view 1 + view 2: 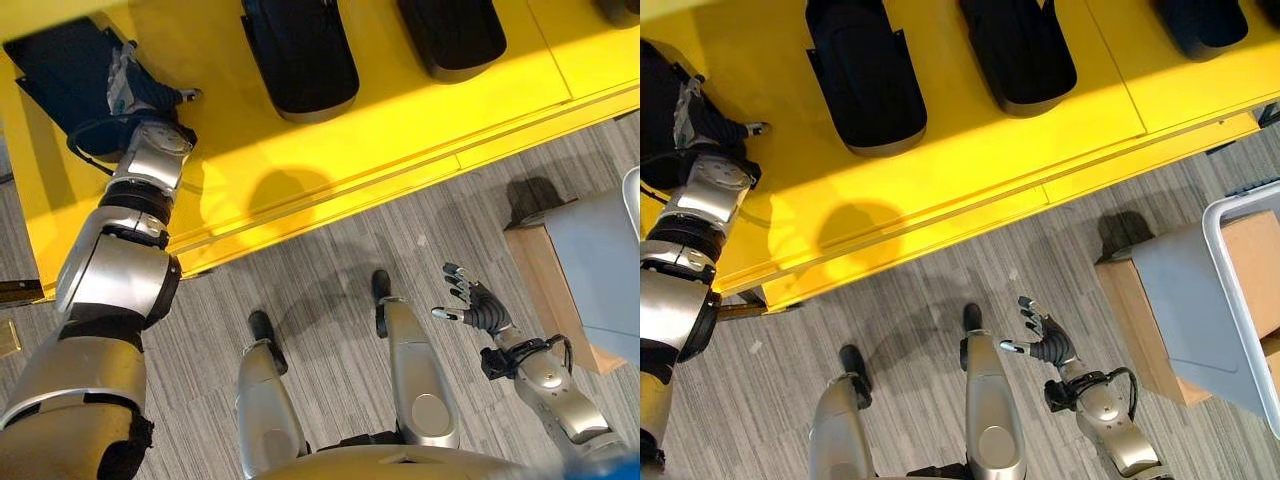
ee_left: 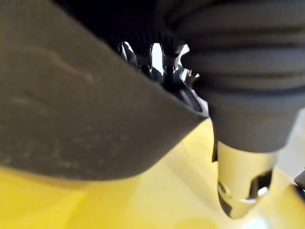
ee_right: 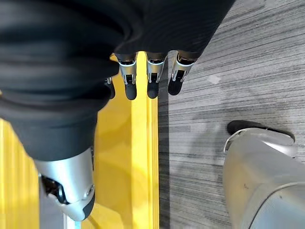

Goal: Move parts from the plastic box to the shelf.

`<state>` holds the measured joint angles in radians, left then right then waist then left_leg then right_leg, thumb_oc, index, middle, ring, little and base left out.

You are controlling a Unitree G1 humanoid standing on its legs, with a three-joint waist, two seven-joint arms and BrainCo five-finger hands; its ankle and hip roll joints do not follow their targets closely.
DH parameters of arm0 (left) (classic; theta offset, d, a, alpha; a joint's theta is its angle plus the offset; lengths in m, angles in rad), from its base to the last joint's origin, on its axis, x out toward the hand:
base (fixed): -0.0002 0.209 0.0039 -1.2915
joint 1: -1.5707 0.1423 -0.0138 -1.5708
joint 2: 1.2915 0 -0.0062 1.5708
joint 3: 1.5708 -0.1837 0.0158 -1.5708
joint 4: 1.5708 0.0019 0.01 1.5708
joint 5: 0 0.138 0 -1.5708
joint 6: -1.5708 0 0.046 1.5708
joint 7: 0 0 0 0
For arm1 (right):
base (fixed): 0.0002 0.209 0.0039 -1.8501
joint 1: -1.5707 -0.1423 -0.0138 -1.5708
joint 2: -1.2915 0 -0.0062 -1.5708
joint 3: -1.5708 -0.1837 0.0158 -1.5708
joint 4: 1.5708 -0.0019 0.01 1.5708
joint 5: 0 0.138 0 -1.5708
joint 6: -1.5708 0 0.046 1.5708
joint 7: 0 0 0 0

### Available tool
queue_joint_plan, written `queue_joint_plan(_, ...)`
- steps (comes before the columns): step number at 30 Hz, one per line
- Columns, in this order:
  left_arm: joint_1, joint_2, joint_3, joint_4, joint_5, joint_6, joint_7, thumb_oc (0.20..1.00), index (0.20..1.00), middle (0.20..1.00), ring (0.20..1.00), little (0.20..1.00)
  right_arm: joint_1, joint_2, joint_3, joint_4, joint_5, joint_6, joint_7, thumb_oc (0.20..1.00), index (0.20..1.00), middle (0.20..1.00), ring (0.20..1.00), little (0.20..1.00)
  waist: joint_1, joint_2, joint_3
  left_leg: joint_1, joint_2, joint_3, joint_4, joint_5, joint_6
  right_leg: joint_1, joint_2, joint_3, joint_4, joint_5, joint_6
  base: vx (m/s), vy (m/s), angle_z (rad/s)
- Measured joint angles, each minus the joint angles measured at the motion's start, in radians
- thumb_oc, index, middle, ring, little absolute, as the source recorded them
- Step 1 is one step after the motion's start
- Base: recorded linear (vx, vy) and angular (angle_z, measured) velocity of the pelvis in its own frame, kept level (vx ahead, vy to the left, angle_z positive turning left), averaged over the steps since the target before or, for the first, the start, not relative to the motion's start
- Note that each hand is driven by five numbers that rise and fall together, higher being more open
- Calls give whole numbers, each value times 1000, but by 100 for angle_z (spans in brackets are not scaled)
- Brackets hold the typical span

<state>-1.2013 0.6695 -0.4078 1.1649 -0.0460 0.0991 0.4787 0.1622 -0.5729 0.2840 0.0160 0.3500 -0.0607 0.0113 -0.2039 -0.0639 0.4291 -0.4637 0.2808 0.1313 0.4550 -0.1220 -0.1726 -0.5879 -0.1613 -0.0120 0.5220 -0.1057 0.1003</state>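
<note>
A yellow shelf (image 1: 400,130) runs across the far side. At its left end lies a black part (image 1: 55,60), and my left hand (image 1: 130,88) rests on top of it. In the left wrist view the same dark part (image 2: 71,119) sits close against the left hand (image 2: 245,181), above the yellow surface. My right hand (image 1: 483,308) hangs open and empty over the floor at the lower right, its fingers (image 3: 147,76) straight. The grey plastic box (image 1: 1230,270) stands at the right edge, an arm's reach from the right hand.
Two more black parts (image 1: 300,55) (image 1: 450,35) lie on the shelf to the right of the left hand, and a further one (image 1: 1200,25) lies farther right. The plastic box sits on a cardboard box (image 1: 1135,320). Grey striped floor (image 1: 330,270) spreads between shelf and box.
</note>
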Motion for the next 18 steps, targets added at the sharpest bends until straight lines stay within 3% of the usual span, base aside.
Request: queue_joint_plan(18, 173, -44, 26, -57, 84, -49, 3, 1000, 1000, 1000, 1000, 1000, 37, -36, -1, 2, -2, -22, 9, 1000, 1000, 1000, 1000, 1000, 8, 28, -40, 11, -1, -4, 1, 0, 1, 18, -7, -3, -2, -2, 1, 0, 0, 0)
